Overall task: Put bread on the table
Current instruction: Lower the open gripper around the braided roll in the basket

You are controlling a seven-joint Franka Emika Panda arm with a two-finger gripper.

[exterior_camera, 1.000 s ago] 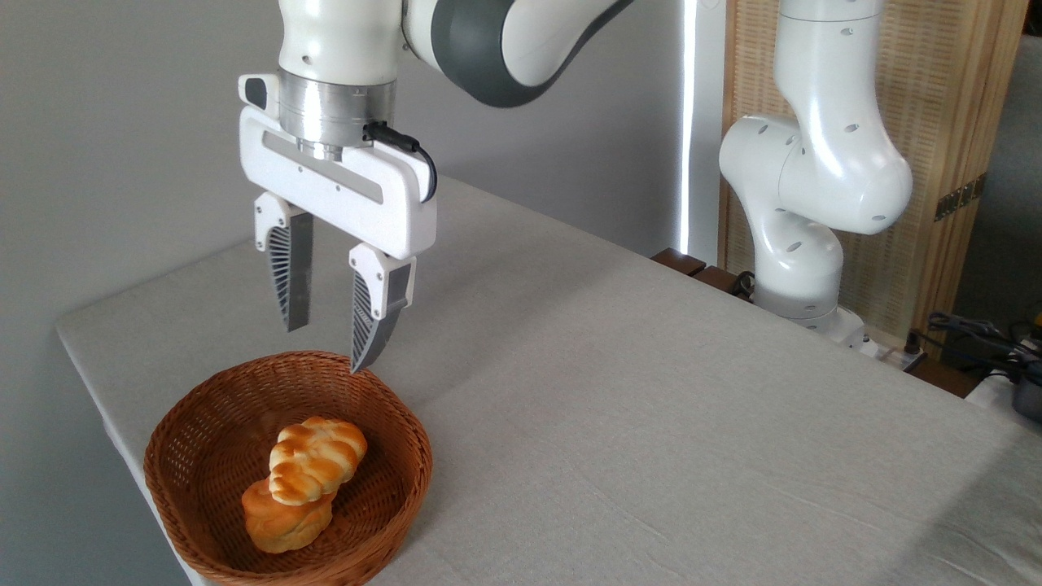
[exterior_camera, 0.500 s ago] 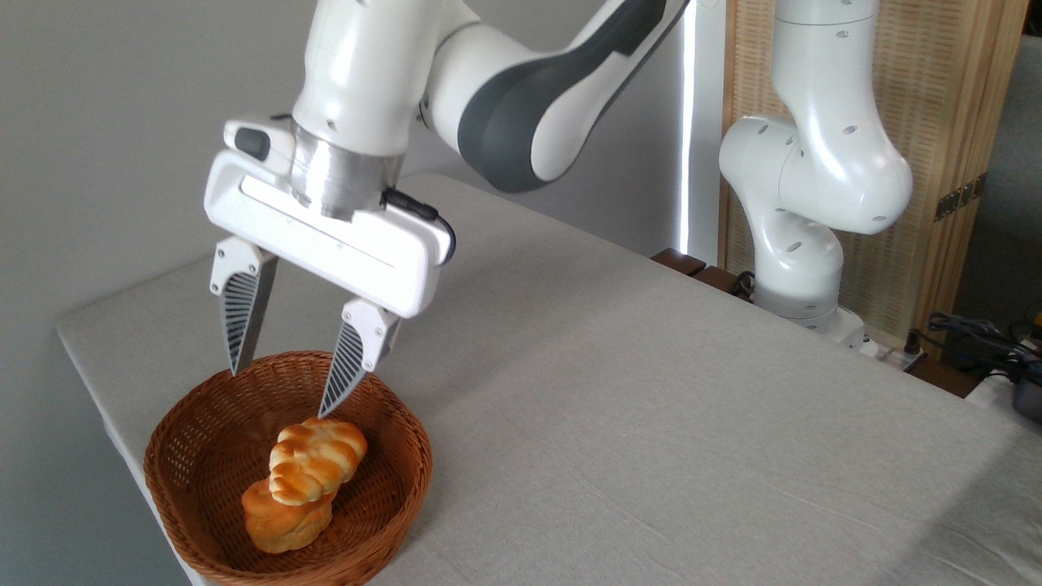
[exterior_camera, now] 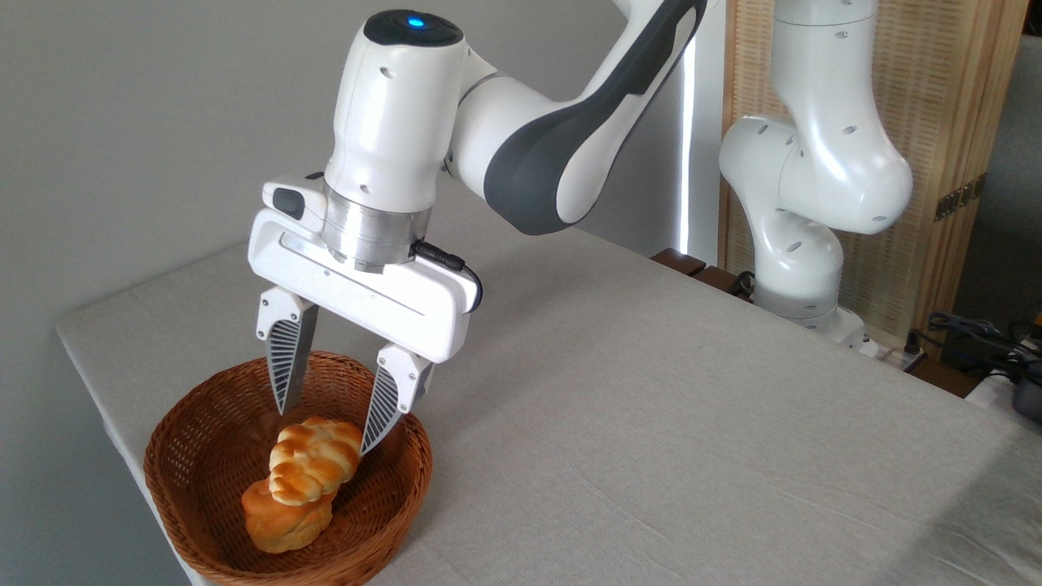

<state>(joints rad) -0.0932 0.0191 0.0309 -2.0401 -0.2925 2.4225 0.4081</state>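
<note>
The bread [exterior_camera: 316,460] lies inside a brown basket [exterior_camera: 203,456] near the left corner of the worktop [exterior_camera: 651,423]. It is a pale twisty roll, and it rests on top of a darker orange bun [exterior_camera: 281,521] in the same basket.

The pincer [exterior_camera: 324,427] hangs just above the far end of the bread, pointing down into the basket. It is spread wide and holds nothing. One finger [exterior_camera: 286,362] is just behind the bread. The other finger [exterior_camera: 389,407] is on the right, with its tip right beside the top end of the bread. That tip may be touching the bread, but it is hard to tell from here.

The white robot arm [exterior_camera: 521,138] holding the pincer reaches down from above, with its base out of view.
</note>
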